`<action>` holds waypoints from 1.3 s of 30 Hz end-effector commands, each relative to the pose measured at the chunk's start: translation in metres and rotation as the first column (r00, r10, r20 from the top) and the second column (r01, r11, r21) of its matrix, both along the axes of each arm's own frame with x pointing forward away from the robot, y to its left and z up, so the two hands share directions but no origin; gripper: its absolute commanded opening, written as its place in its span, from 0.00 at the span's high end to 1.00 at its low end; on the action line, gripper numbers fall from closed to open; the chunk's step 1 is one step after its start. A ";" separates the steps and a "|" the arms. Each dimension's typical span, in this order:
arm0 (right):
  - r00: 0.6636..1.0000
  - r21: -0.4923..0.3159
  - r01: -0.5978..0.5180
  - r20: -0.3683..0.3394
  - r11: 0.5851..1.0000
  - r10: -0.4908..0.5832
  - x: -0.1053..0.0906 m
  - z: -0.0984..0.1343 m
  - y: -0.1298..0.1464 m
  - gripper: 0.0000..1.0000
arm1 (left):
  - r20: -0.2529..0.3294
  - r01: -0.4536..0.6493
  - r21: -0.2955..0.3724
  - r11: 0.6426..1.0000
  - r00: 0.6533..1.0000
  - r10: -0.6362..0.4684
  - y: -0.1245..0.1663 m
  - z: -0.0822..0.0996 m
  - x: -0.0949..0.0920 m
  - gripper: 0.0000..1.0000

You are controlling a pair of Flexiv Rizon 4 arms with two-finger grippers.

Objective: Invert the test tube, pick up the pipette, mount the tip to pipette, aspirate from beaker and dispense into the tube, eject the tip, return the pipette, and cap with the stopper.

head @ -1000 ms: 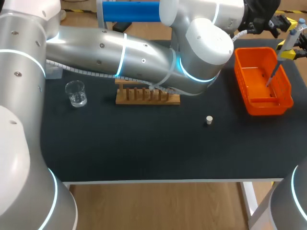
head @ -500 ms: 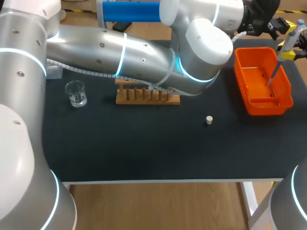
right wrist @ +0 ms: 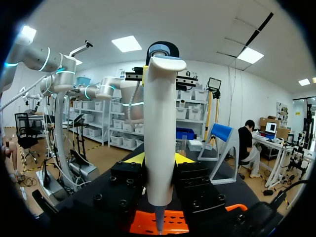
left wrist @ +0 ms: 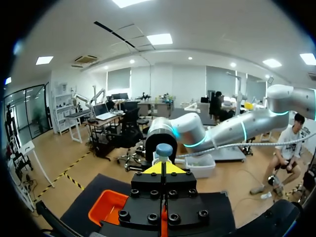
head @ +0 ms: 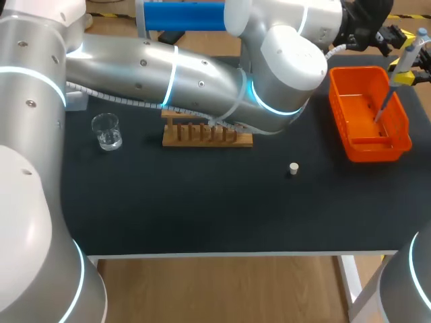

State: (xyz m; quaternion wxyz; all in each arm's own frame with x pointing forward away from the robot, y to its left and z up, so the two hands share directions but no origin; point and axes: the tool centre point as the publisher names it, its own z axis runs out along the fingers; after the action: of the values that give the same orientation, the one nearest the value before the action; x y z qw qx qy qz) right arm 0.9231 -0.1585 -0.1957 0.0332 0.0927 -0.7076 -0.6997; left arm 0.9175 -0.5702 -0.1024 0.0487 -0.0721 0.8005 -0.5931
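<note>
Right fingers: the right gripper (right wrist: 158, 160) is clamped on the white pipette (right wrist: 159, 133), one yellow tip against each side of its body.
Pipette: held upright, narrow end pointing down over the orange bin (head: 377, 149).
Left fingers: the left gripper (left wrist: 163, 169) has its yellow tips pressed together into one wedge, right at the pipette's blue knob (left wrist: 164, 149). Whether they touch the knob cannot be told.
Left arm: the left arm (head: 202, 74) crosses the far side of the tabletop (head: 202, 202) to its far right corner.
Bin: at the far right corner of the tabletop, under both grippers.
Stopper: the stopper (head: 293, 168) stands alone, right of the tabletop's middle.
Rack: the wooden rack (head: 207, 136) sits mid-table towards the far edge, partly hidden under the left arm.
Beaker: the clear beaker (head: 106, 131) stands near the left edge.
</note>
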 end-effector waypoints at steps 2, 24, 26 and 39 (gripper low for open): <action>1.000 0.000 -0.009 0.000 1.000 0.009 0.003 0.003 -0.002 1.00 | 0.037 0.007 -0.226 0.974 0.999 0.002 0.000 -0.009 0.002 1.00; 1.000 0.000 -0.009 0.000 1.000 0.009 0.003 0.003 -0.002 1.00 | 0.023 0.010 -0.225 0.974 1.000 -0.005 0.000 -0.016 0.002 1.00; 1.000 0.000 -0.009 0.000 1.000 0.009 0.003 0.003 -0.002 1.00 | 0.022 0.011 -0.224 0.974 1.000 -0.006 0.000 -0.016 0.002 1.00; 1.000 0.000 -0.009 0.000 1.000 0.009 0.003 0.003 -0.002 1.00 | 0.015 0.017 -0.225 0.974 1.000 -0.014 -0.002 -0.021 0.003 1.00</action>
State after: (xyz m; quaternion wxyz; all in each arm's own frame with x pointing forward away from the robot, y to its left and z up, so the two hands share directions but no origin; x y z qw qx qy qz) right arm 0.9226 -0.1594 -0.2002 0.0326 0.0922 -0.7078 -0.6996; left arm 0.9172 -0.5690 -0.1100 0.0353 -0.0749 0.8046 -0.5881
